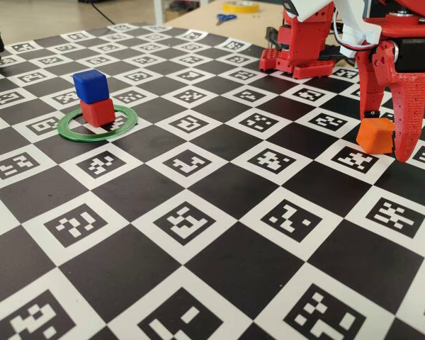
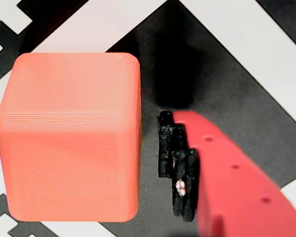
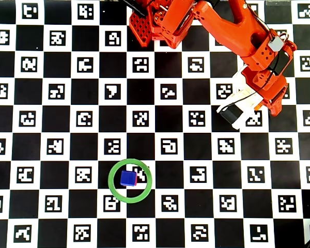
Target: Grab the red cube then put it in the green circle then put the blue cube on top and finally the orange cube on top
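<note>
Cubes: one blue cube atop one red cube, one orange cube.

Table carried black-and-white checkerboard with coded marker in each white square. Green circle lay flat on it, left side, mid-depth in fixed view. Red cube sat on board inside ring. Red arm base stood at far right. Scissors, yellow tape roll lay on bare wood beyond.
</note>
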You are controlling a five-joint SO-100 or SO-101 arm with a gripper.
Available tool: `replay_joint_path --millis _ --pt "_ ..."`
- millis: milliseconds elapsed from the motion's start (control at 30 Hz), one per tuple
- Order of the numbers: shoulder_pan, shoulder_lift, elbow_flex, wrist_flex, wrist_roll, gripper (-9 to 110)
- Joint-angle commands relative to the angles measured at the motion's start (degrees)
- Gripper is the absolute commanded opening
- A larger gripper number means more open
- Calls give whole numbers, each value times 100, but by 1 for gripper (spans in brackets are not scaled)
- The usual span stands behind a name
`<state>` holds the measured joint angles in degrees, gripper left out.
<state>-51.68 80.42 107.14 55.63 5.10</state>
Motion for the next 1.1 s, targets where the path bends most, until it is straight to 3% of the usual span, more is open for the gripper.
replay_joint_path --millis 0,467,767,1067 --pt "9 141 -35 -62 18 30" --pt "35 237 -44 -62 105 10" --pt "44 765 -18 185 -26 9" --pt "633 1415 -668 1327 -316 6"
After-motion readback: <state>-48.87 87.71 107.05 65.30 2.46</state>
